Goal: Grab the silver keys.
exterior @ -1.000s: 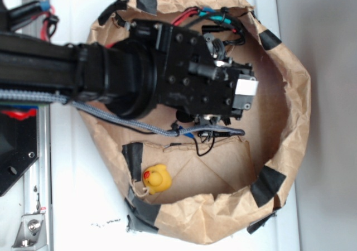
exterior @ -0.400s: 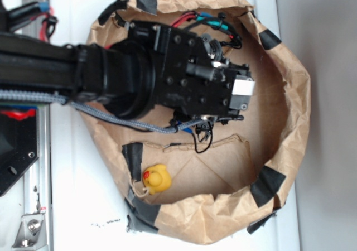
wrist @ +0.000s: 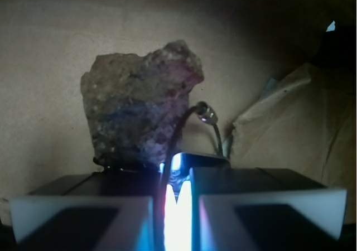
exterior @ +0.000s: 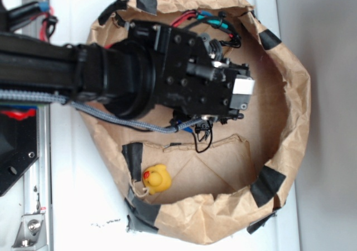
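We're deep inside the crumpled brown paper bag [exterior: 290,95], its rim held open with black tape, which keeps everything corralled. Our pincer [wrist: 177,206] has its two pale pads nearly together, only a thin bright slit between them. Just ahead of the tips sits a rough, lumpy rock, with the silver keys' shiny ring and cord curving down into that slit. It looks pinched, though we can't tell for sure, and the key blades themselves are out of sight. From overhead the arm hides the keys. The smooth yellow duck [exterior: 156,178] waits well off to the side, untouched.
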Motion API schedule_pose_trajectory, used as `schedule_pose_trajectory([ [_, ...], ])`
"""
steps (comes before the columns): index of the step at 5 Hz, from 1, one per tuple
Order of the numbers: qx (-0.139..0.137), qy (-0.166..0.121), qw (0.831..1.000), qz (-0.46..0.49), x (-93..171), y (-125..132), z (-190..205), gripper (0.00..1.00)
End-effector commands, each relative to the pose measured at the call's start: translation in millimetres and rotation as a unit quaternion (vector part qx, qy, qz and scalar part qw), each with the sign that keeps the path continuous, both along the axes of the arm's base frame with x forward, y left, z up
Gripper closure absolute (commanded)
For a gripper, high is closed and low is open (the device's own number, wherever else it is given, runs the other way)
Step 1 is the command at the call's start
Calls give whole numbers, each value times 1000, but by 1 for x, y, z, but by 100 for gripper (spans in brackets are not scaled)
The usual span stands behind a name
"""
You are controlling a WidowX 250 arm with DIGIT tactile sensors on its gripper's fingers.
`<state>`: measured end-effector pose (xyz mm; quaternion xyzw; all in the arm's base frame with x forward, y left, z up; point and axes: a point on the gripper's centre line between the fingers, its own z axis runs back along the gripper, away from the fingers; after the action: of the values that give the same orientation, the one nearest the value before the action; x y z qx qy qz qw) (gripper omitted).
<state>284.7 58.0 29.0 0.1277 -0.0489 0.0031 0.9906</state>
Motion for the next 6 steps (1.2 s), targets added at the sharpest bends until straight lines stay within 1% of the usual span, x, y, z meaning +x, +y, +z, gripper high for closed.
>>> schedule_pose_trajectory([
  [1,-12,-34,999,-8,4,-13,31,100],
  [2,-82,18,996,-4,-2,-34,73,100],
  [3,-207,-19,976,-66,-17,-52,128,100],
  [4,-204,9,978,-47,-9,-47,144,100],
  [5,-192,14,981,-34,-3,-44,135,100],
  [6,-192,13,981,-27,-4,-42,138,100],
])
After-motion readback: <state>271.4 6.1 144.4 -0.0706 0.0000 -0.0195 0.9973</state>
